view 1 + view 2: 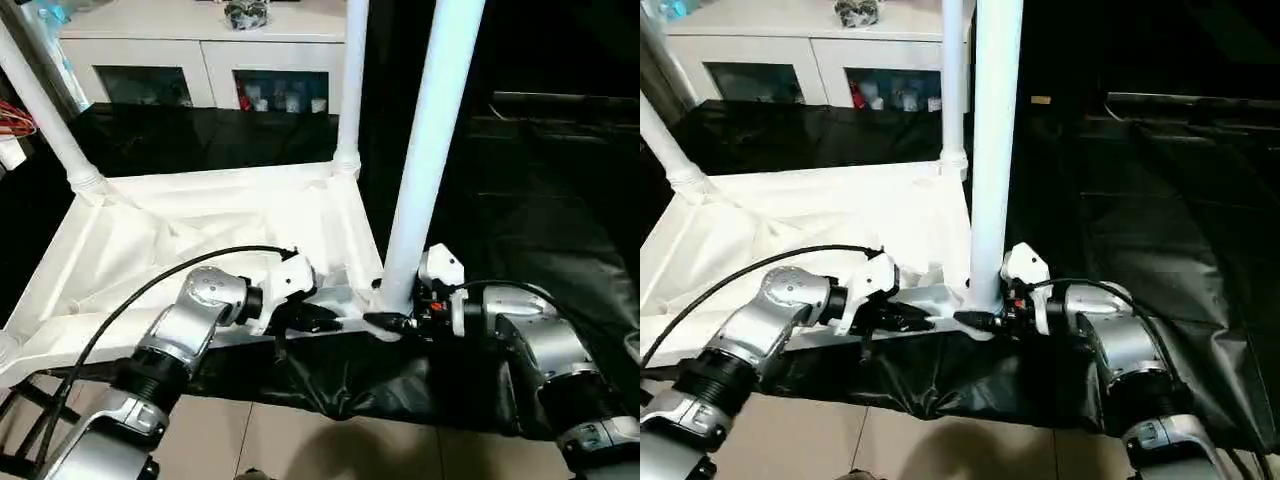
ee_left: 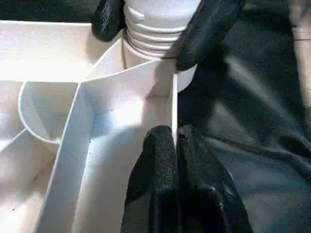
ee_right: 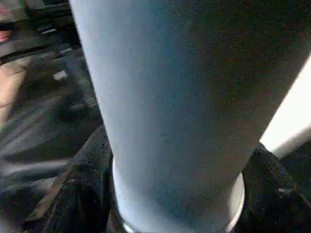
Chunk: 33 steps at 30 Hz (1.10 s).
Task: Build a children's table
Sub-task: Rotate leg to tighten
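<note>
Trouble, as we judge it, sits at the near right corner. From the head views, our tabletop (image 1: pixel 230 240) lies underside up on the black cloth (image 1: pixel 540 220), two far legs already standing. Our right gripper (image 1: pixel 392 322) is closed round the base of the near leg (image 1: pixel 425 160), which leans a little; if it goes in crooked, the thread could cross or jam. Our left gripper (image 1: pixel 312 318) pinches the near rim just beside that corner.

Left wrist view: our fingers (image 2: pixel 160 170) are narrow on the thin rim wall, the leg's thread (image 2: pixel 155 41) showing above its socket, not fully home. If the pinch slips, the top could turn with the leg.

Right wrist view: our fingers (image 3: pixel 82 194) hug the leg either side, low. A loose hold would let it tip.
</note>
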Available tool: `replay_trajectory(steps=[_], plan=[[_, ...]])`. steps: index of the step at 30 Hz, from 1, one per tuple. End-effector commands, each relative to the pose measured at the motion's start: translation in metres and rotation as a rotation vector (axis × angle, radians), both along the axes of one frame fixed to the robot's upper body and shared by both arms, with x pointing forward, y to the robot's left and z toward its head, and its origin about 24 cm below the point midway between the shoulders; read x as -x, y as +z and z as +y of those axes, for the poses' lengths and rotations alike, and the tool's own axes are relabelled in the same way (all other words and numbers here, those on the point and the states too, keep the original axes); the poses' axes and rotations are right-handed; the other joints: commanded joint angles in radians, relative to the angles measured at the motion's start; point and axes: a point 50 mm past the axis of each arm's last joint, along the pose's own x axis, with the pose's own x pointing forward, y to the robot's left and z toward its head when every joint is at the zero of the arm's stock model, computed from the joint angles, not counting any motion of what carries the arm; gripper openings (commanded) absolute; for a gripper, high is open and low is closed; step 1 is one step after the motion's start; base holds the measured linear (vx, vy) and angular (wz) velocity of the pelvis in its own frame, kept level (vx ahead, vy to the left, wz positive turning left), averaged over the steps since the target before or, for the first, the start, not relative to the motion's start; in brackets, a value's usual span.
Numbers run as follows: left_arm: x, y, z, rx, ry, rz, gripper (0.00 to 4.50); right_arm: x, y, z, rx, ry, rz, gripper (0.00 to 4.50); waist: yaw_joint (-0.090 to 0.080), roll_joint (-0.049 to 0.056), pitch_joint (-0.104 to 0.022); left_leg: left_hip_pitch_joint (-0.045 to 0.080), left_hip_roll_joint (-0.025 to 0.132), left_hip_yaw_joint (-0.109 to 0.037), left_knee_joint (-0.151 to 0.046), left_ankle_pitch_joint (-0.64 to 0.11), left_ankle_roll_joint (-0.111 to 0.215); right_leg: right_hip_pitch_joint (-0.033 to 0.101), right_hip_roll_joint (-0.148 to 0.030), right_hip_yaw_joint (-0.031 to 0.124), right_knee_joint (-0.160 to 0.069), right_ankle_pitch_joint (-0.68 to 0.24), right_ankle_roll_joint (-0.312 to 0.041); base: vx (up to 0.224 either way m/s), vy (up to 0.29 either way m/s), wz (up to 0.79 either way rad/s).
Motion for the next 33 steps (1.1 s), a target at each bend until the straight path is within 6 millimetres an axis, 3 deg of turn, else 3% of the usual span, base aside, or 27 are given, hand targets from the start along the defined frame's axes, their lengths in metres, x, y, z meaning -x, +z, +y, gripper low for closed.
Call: replay_trajectory(steps=[1,2,5,9,12,13,15,17,20,33], plan=[[-0.018,0.018,-0.020,0.065,0.116,-0.095,0.00,-0.008,-0.018,0.015,0.063,-0.152,-0.008,2.74,-0.007,-0.016,-0.070,0.011,0.031,-0.007,-0.074,-0.253,0.045,0.053,-0.058,0.044,-0.081,-0.377,-0.183,0.000,0.000,0.00],[-0.021,0.018,-0.023,0.066,0.161,-0.101,0.00,-0.014,-0.020,0.016,0.066,-0.239,-0.012,2.74,-0.017,-0.014,-0.065,0.017,0.027,-0.009,-0.077,-0.284,0.025,0.048,-0.056,0.040,-0.089,-0.426,-0.173,0.000,0.000,0.00],[-0.029,0.018,-0.033,0.055,0.252,-0.124,0.00,-0.023,-0.024,0.023,0.048,-0.391,0.006,2.74,-0.029,-0.013,-0.066,0.019,0.026,-0.008,-0.076,-0.291,0.028,0.049,-0.055,0.042,-0.094,-0.428,-0.163,0.000,0.000,0.00],[-0.035,0.019,-0.042,0.057,0.324,-0.140,0.00,-0.028,-0.026,0.031,0.042,-0.479,0.012,2.74,-0.029,-0.013,-0.071,0.016,0.027,-0.009,-0.075,-0.269,0.045,0.053,-0.054,0.042,-0.090,-0.371,-0.174,0.000,0.000,0.00],[-0.039,0.024,-0.056,0.080,0.376,-0.163,0.00,-0.033,-0.024,0.049,0.018,-0.547,0.005,2.74,-0.029,-0.012,-0.074,0.016,0.026,-0.009,-0.075,-0.253,0.040,0.055,-0.053,0.041,-0.084,-0.324,-0.193,0.000,0.000,0.00],[-0.040,0.026,-0.062,0.090,0.371,-0.166,0.00,-0.033,-0.022,0.057,-0.013,-0.536,-0.002,2.74,-0.027,-0.012,-0.075,0.015,0.026,-0.007,-0.073,-0.249,0.046,0.055,-0.056,0.042,-0.084,-0.307,-0.198,0.000,0.000,0.00],[-0.039,0.027,-0.064,0.095,0.361,-0.170,0.00,-0.033,-0.021,0.061,-0.043,-0.517,0.006,3.43,-0.023,-0.013,-0.078,0.013,0.027,-0.007,-0.071,-0.224,0.065,0.058,-0.057,0.043,-0.078,-0.261,-0.208,0.000,0.000,0.00],[-0.037,0.027,-0.064,0.105,0.321,-0.171,0.00,-0.031,-0.021,0.060,-0.070,-0.486,0.029,3.53,-0.023,-0.013,-0.079,0.010,0.026,-0.006,-0.069,-0.207,0.080,0.062,-0.056,0.043,-0.073,-0.223,-0.221,0.000,0.000,0.00],[-0.034,0.026,-0.063,0.110,0.290,-0.170,0.00,-0.030,-0.020,0.057,-0.067,-0.459,0.012,3.88,-0.024,-0.013,-0.076,0.010,0.027,-0.006,-0.070,-0.220,0.085,0.062,-0.057,0.041,-0.076,-0.247,-0.220,0.000,0.000,0.00],[-0.014,0.017,-0.033,0.099,0.066,-0.129,0.00,-0.010,-0.012,0.029,-0.060,-0.112,-0.059,3.88,-0.023,-0.011,-0.073,0.011,0.033,-0.007,-0.075,-0.269,0.084,0.060,-0.056,0.043,-0.079,-0.298,-0.212,0.000,0.000,0.00]])
